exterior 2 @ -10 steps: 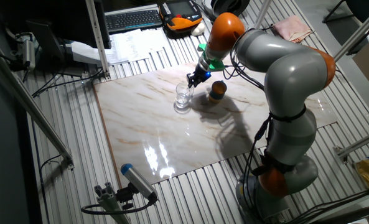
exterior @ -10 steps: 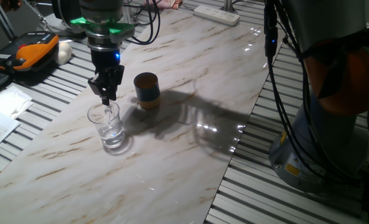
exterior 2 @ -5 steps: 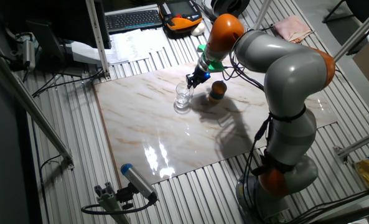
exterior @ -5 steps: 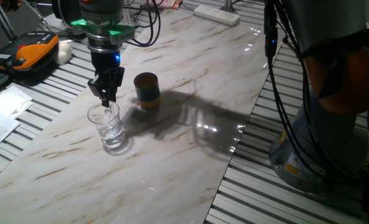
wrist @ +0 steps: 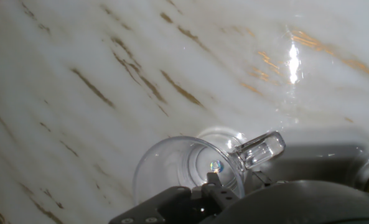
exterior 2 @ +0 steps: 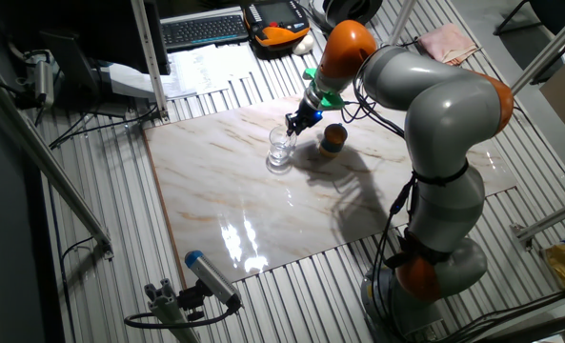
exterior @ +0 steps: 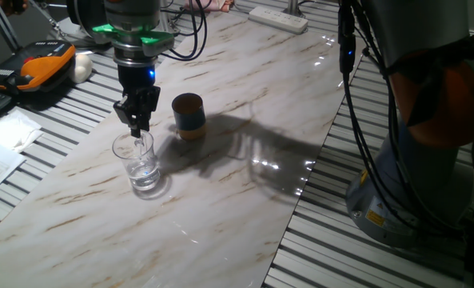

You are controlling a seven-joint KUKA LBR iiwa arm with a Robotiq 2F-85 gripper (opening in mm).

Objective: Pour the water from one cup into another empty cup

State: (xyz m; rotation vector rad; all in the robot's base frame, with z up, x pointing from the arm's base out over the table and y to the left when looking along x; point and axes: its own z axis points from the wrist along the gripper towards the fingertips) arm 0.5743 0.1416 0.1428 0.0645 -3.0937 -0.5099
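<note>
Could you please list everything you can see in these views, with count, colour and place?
glass cup: one, clear, on the table below the gripper
water: a little, colourless, in the glass cup
blue cup: one, blue-grey and orange, upright beside the glass cup
table: one, white marble with tan veins
power strip: one, white, far table edge
pendant: one, orange and black, off the table
keyboard: one, dark, behind the table
arm: one, grey and orange
gripper: one, black, at the glass cup's rim
</note>
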